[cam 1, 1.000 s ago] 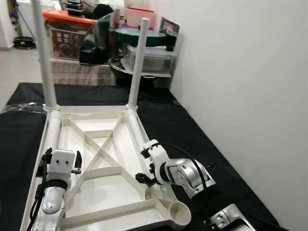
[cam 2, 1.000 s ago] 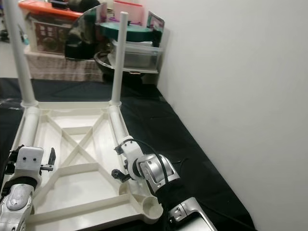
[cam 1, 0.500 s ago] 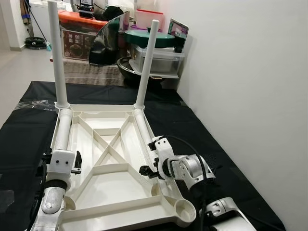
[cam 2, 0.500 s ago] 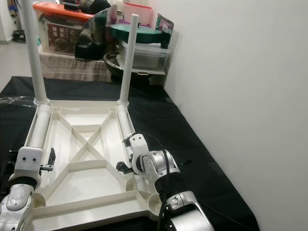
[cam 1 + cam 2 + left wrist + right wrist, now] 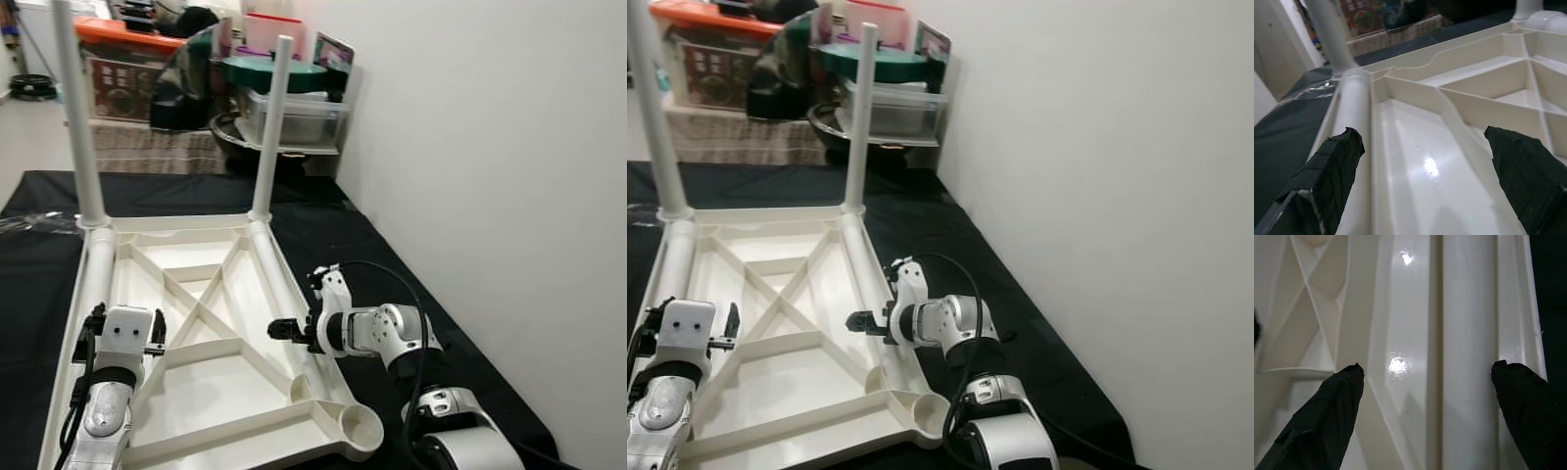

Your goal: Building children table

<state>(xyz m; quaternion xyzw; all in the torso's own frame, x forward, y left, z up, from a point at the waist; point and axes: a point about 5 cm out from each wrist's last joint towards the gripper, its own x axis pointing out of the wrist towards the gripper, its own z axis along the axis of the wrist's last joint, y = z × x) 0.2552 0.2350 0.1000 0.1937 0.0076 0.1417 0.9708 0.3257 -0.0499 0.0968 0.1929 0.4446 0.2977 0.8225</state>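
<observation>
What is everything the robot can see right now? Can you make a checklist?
Surface: black cloth spread on a table, by a white wall.
Job's things: white tabletop lies upside down; two legs stand upright in its far corners; the near right socket is empty.
Clutter: crumpled clear plastic at the cloth's far left edge.
Left pincer: open, over the tabletop's left rail.
Right pincer: open, straddling the tabletop's right rail.
Cables: black cable loops over the right arm.
Surroundings: bins, a green lid and an orange box stacked beyond the cloth.
</observation>
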